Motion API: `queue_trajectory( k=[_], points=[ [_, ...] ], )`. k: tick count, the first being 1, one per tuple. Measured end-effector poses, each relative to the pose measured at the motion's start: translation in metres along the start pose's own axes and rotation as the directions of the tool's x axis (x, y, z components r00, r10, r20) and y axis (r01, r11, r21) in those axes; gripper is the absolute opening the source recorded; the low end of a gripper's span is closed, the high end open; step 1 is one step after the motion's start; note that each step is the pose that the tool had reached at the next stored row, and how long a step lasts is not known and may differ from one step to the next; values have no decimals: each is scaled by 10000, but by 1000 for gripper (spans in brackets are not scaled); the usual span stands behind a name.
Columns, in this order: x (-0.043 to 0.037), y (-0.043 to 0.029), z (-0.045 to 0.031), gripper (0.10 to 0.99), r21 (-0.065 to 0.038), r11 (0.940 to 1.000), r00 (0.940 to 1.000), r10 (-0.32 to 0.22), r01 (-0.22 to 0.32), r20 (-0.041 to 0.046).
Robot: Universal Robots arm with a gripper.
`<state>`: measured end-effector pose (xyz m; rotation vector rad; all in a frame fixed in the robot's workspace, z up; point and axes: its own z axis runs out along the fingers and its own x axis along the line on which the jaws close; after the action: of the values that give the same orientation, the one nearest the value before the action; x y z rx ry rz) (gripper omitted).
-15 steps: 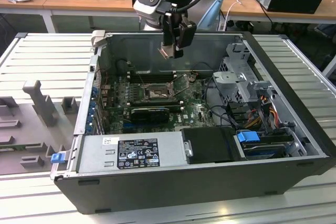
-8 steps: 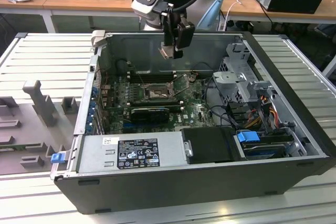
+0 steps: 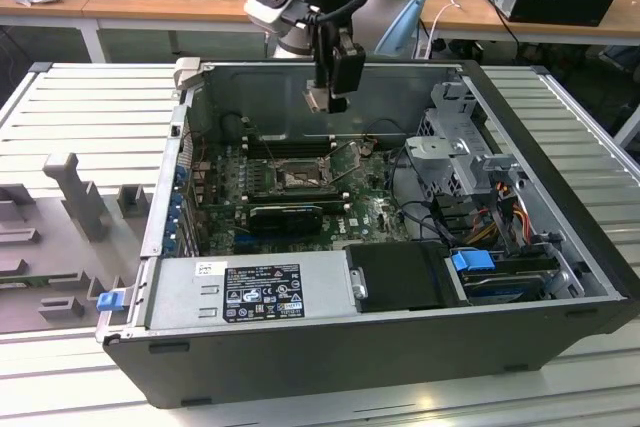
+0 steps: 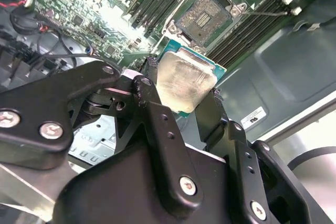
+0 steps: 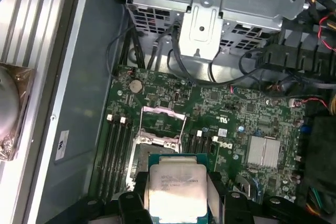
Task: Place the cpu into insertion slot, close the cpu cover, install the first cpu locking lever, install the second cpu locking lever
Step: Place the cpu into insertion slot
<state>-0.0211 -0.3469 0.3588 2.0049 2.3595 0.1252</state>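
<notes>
The gripper (image 4: 181, 90) is clamped on the cpu (image 4: 185, 77). Its two black fingers (image 4: 152, 85) press on opposite edges of the chip, whose silver-beige top shows in the second wrist view. The cpu hangs in the air above the insertion slot (image 4: 202, 17), well apart from it, over the open computer case (image 3: 400, 347). The insertion slot lies uncovered on the green motherboard (image 5: 236, 108). The cpu cover (image 5: 163, 121) is swung open just beside the insertion slot.
</notes>
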Motion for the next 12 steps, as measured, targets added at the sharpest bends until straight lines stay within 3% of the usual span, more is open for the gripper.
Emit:
queue_trajectory(
  k=[3, 6, 12],
  points=[
    [0, 0, 4, 529, -14, 9982, 9982, 604, -604, 53],
    [0, -1, 10, 529, -38, 9903, 9903, 1386, -1386, 120],
    [1, -12, 144, 529, -34, 9890, 9889, 1480, -1480, 129]
  ],
)
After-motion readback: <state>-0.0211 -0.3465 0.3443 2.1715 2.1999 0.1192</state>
